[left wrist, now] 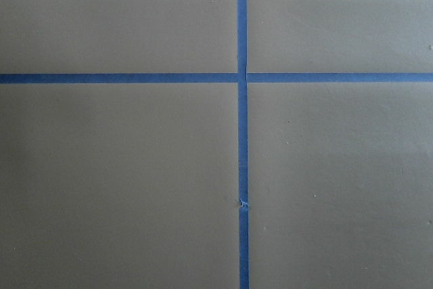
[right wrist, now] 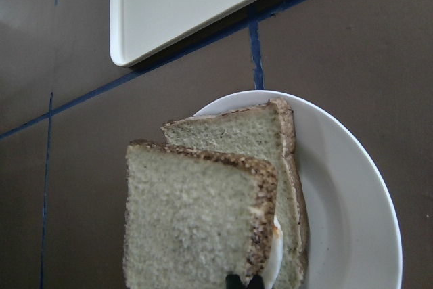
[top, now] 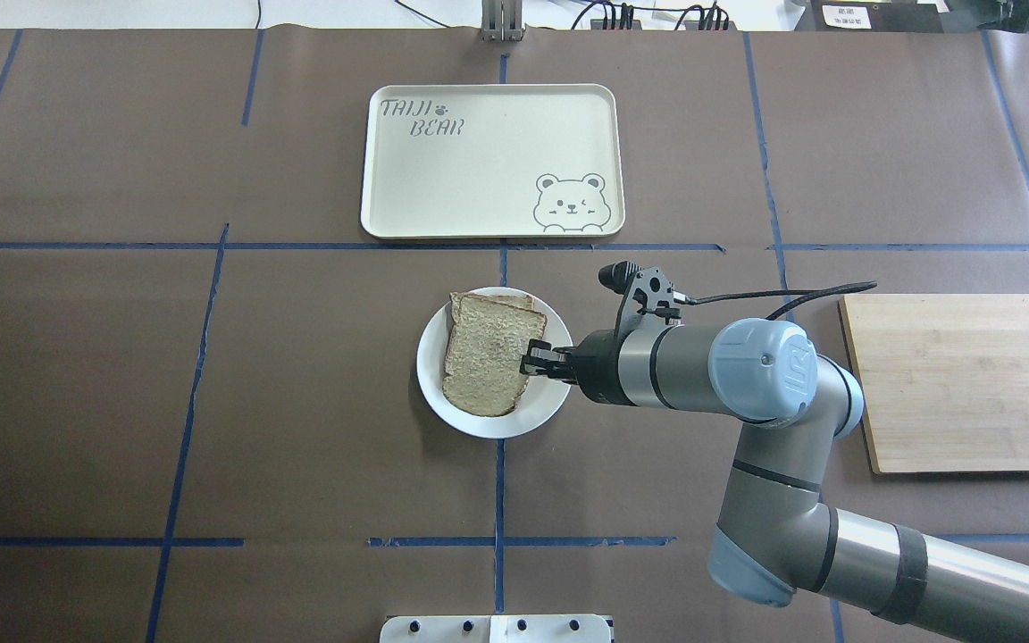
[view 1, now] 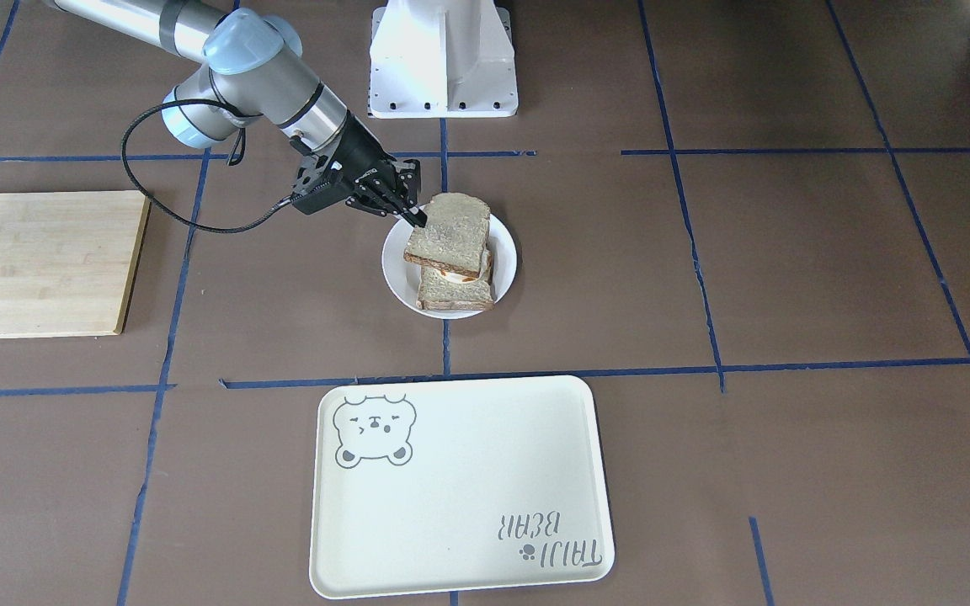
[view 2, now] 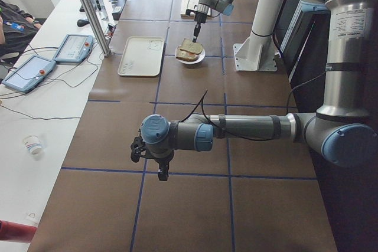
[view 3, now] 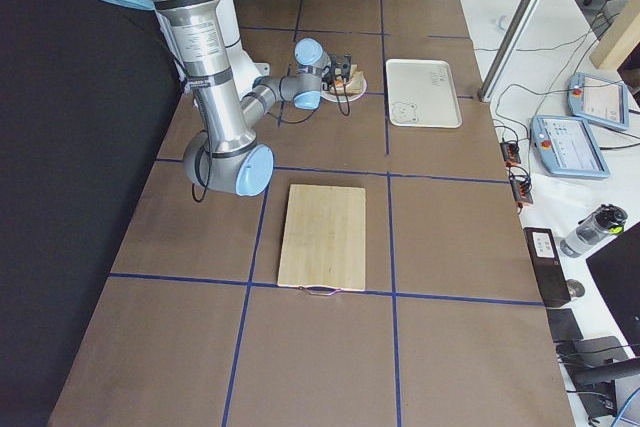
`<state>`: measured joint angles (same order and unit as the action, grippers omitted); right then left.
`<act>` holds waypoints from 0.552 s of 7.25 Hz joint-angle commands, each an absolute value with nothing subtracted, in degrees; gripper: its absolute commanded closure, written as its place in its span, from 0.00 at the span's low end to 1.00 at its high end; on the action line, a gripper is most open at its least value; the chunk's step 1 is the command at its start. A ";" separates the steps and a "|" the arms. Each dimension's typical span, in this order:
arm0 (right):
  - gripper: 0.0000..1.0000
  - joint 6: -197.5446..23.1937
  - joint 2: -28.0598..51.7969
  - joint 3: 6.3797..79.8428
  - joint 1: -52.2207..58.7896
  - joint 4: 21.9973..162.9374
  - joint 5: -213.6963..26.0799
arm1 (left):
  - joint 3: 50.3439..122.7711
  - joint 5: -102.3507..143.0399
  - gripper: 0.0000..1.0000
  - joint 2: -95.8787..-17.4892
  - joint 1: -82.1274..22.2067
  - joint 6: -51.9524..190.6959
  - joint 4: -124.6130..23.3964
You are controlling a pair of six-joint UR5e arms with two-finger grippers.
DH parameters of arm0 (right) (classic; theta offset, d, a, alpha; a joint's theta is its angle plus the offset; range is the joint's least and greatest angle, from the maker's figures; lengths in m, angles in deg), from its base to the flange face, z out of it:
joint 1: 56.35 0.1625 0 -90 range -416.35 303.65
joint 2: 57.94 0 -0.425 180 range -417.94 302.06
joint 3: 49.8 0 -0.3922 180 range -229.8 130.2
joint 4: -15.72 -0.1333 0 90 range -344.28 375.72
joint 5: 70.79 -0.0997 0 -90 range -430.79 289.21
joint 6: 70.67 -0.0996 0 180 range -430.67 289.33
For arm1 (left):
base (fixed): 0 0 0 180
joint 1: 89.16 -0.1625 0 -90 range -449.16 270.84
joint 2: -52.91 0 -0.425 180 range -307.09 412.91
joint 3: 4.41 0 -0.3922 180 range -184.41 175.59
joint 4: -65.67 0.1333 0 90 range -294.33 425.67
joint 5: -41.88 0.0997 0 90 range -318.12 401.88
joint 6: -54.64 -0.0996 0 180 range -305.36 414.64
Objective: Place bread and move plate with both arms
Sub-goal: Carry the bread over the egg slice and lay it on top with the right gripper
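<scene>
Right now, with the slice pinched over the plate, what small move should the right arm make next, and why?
Probably lower the bread the last bit onto the egg-topped slice, before opening. The right claw is shut on its edge, and the front view shows it tilted and raised above that slice on the plate, not lying flat.

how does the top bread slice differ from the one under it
The top slice is pinched at its edge by the right gripper and sits askew; the lower slice lies flat on the plate. The lower slice carries egg; the top slice is bare. Both have dark crusts.
</scene>
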<state>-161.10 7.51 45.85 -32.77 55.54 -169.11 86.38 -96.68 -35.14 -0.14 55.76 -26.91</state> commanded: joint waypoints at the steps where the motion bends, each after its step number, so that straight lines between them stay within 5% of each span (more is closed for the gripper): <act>1: 1.00 -160.68 7.27 44.52 -33.06 55.54 -168.61 | 86.38 -96.64 0.00 -34.98 -0.12 55.70 -26.96; 2: 0.97 -160.59 7.19 43.64 -33.06 55.54 -168.61 | 86.55 -96.72 0.00 -34.89 -0.12 55.70 -26.97; 3: 0.82 -160.59 7.10 43.37 -33.06 55.54 -168.61 | 86.47 -96.73 0.00 -34.89 -0.12 55.70 -26.97; 4: 0.43 -160.67 6.93 43.37 -33.06 55.54 -168.70 | 86.38 -96.73 0.00 -34.89 -0.12 55.70 -26.97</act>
<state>-160.63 7.10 43.60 -33.05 55.53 -168.63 86.45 -96.71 -34.92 -0.12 55.70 -26.96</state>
